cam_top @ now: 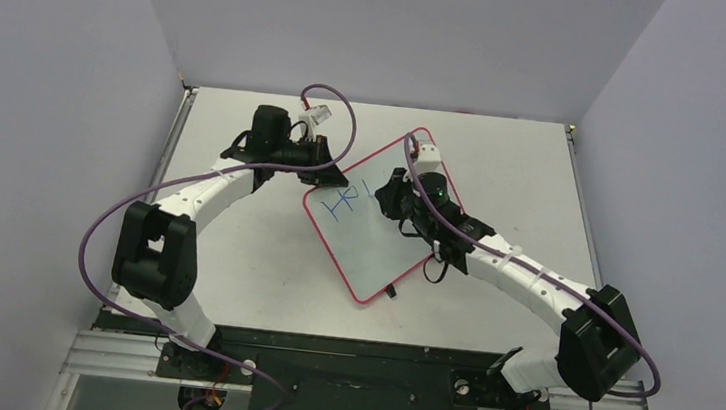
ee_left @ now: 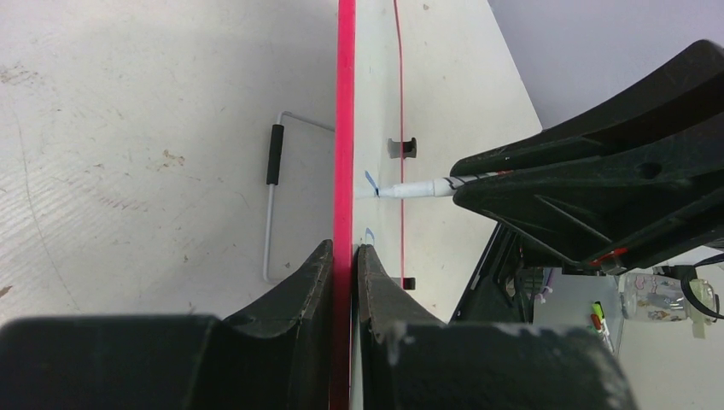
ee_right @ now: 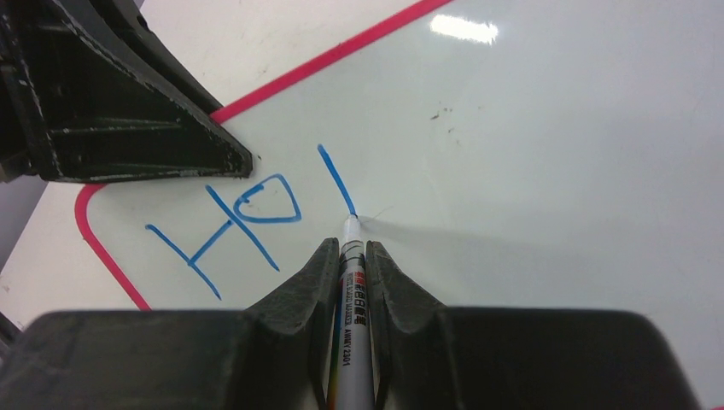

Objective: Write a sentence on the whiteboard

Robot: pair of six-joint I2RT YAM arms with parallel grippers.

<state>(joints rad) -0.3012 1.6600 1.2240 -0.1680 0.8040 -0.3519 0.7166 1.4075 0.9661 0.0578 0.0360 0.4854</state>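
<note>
Looks thin, stiff, light and slick, this whiteboard (cam_top: 382,229), held skewed above the surface (cam_top: 235,243). Safest held by the rim: left gripper (ee_left: 344,256) jaws closed tight on its edge, right beside the sentence (ee_right: 243,222). Right gripper (ee_right: 347,252) jaws clamped round a marker (ee_right: 350,320), tip touching the board at the lower end of the last stroke.

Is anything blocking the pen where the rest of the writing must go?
Nothing visible. The marker touches the whiteboard past the lettering; bare board lies ahead. The left pincer grips the rim near the H.
</note>
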